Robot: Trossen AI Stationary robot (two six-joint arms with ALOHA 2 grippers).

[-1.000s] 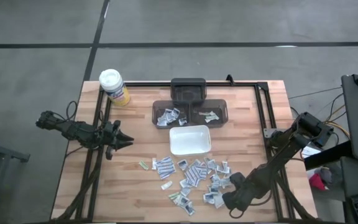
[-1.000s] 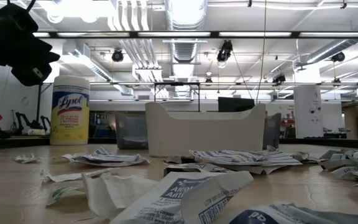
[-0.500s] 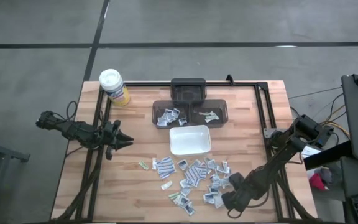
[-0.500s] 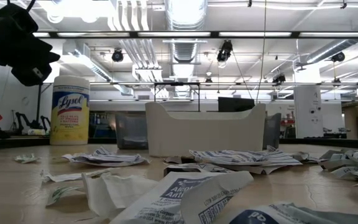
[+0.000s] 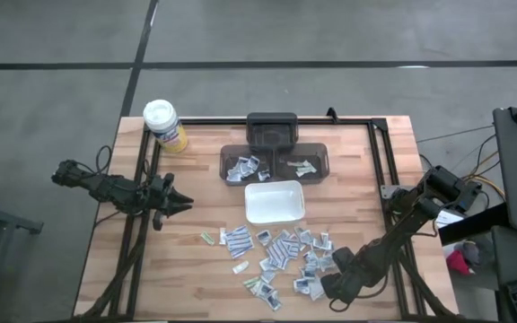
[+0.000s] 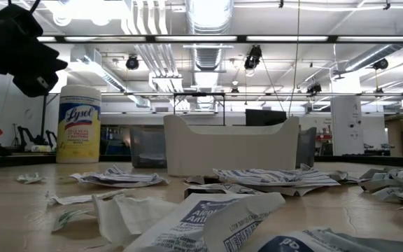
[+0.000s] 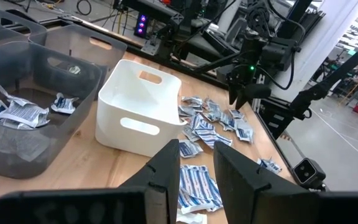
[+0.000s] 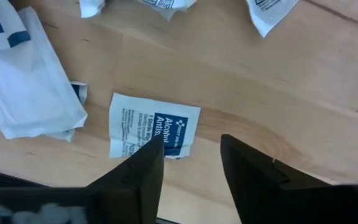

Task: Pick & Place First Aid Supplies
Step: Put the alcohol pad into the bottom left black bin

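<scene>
Several small white and bluish first aid packets [image 5: 281, 256] lie scattered flat on the wooden table, on its near half. My right gripper [image 5: 324, 289] points down over the near right end of this scatter. It is open, and its fingers [image 8: 143, 168] stand just above one packet printed "Alcohol" [image 8: 151, 127]; whether a tip touches it I cannot tell. My left gripper [image 5: 187, 205] waits over the table's left side, open with a narrow gap [image 7: 196, 152] and nothing in it.
A white tray [image 5: 275, 202] stands at the table's middle. Behind it, two grey bins [image 5: 240, 166] [image 5: 302, 164] hold a few packets. A yellow canister with a white lid [image 5: 163, 126] stands at the far left corner. Black frame rails [image 5: 380, 152] run along the edges.
</scene>
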